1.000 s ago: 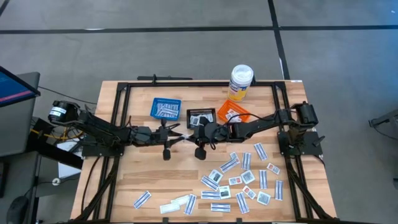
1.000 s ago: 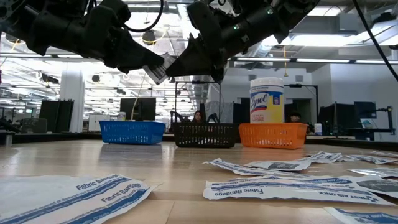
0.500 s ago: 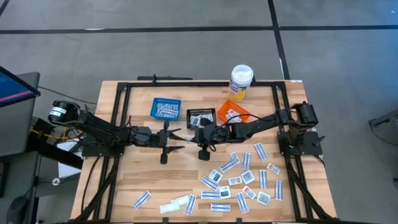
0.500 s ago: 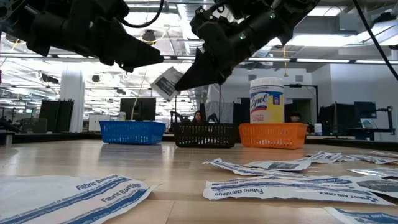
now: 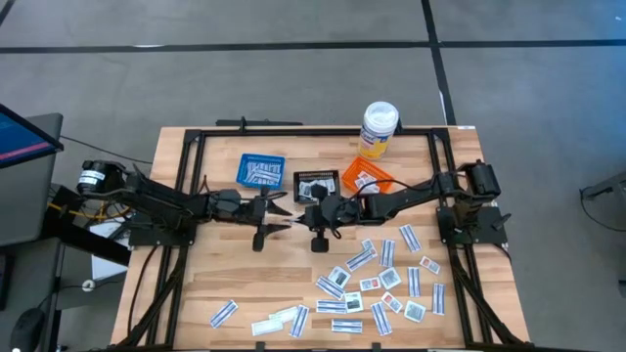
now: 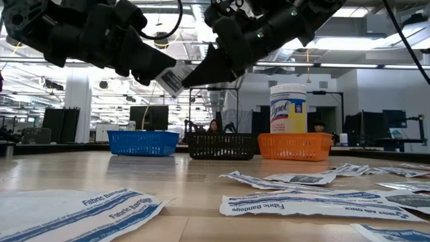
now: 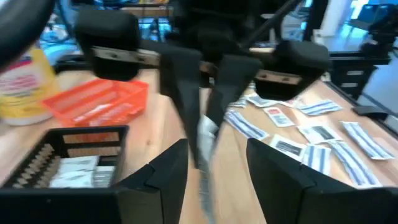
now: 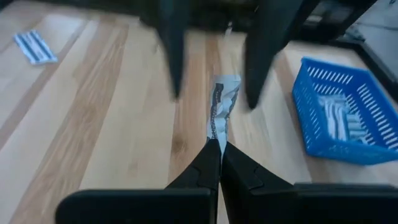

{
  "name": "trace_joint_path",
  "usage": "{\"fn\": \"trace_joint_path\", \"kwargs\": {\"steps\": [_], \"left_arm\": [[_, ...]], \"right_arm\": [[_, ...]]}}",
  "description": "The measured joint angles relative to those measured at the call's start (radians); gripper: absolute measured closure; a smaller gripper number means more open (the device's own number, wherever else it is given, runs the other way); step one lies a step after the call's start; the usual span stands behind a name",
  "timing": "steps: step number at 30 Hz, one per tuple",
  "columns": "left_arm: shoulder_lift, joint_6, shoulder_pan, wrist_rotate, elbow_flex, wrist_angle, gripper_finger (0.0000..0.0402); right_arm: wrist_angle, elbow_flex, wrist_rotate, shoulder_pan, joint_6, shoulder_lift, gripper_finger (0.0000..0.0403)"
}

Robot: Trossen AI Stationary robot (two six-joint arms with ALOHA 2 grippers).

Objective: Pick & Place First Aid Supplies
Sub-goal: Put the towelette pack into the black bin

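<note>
One small white first aid packet with dark print (image 8: 221,99) is in the air over the table's middle, in front of the black basket. My right gripper (image 8: 219,148) is shut on it. My left gripper (image 7: 216,148) faces it from the table's left and is open. Its two fingers (image 8: 171,59) stand on either side of the packet's free end without touching it. In the low view the packet (image 6: 170,81) shows between the two grippers, well above the table. Many more packets (image 5: 377,284) lie flat on the near right of the table. My right gripper pinches one end of the packet (image 8: 215,138) between its two fingertips. The fingers slant downward and point toward the table's left. The packet sticks out beyond them edge-on, lifted clear of the table.
A blue basket (image 5: 260,170), a black basket (image 5: 317,183) and an orange basket (image 5: 366,179) stand in a row at the far side, each with packets inside. A tall white bottle (image 5: 379,128) stands behind the orange one. A few strips (image 5: 264,318) lie at the near left.
My left gripper has opened and let go of the packet. It has barely moved from its place, and its fingers now stand on either side of the packet. My right gripper has kept its hold and kept the packet at about the same height.
</note>
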Motion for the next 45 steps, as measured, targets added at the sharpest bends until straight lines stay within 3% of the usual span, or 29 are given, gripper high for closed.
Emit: {"fn": "trace_joint_path", "kwargs": {"steps": [11,24,37,45], "left_arm": [[0.107,0.040,0.016,-0.037,0.000,0.181,0.0264],[0.147,0.081,0.016,-0.036,-0.002,0.204,0.0376],[0.146,0.079,0.011,-0.036,0.001,0.238,0.0347],[0.146,0.086,0.011,-0.036,0.001,0.233,0.0392]], "right_arm": [[0.033,0.000,-0.001,-0.005,0.002,0.000,0.0402],[0.015,-0.001,0.003,-0.005,0.002,0.000,0.0402],[0.006,0.000,0.002,-0.006,0.034,-0.001,0.0402],[0.003,0.000,0.002,-0.006,0.036,-0.001,0.0402]]}}
